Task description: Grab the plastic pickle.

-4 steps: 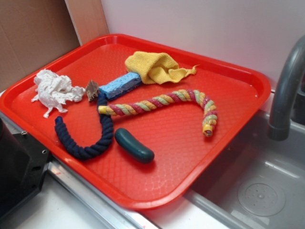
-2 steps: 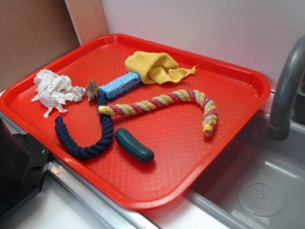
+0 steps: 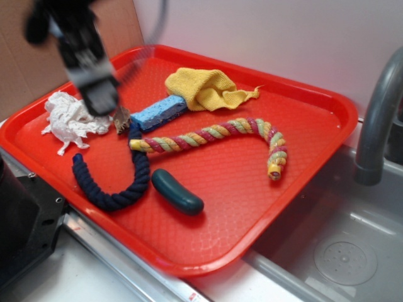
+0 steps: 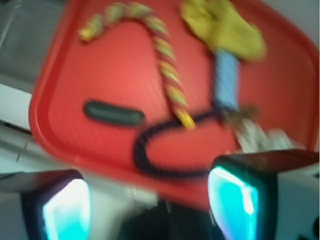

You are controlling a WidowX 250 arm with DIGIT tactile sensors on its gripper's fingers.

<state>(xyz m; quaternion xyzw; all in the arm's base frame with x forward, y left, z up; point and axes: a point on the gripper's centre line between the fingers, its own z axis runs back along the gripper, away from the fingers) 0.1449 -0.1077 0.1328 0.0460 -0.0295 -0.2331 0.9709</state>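
Observation:
The plastic pickle (image 3: 177, 192) is a dark teal-green sausage shape lying on the red tray (image 3: 302, 157), near its front edge, just right of the navy rope. It shows blurred in the wrist view (image 4: 114, 112). My gripper (image 3: 99, 100) is blurred and high over the tray's left part, near the white paper wad, well away from the pickle. In the wrist view its two fingers (image 4: 67, 210) stand wide apart with nothing between them, so my gripper (image 4: 150, 207) is open.
On the tray lie a navy-blue twisted rope (image 3: 123, 189), a multicoloured braided rope (image 3: 214, 133), a yellow cloth (image 3: 204, 88), a blue sponge (image 3: 159, 112) and a crumpled white paper (image 3: 72, 119). A grey faucet (image 3: 378, 113) and sink (image 3: 340, 251) are at right.
My gripper has come into the exterior view at the upper left, moving fast; before it was out of view. The objects on the tray have not moved.

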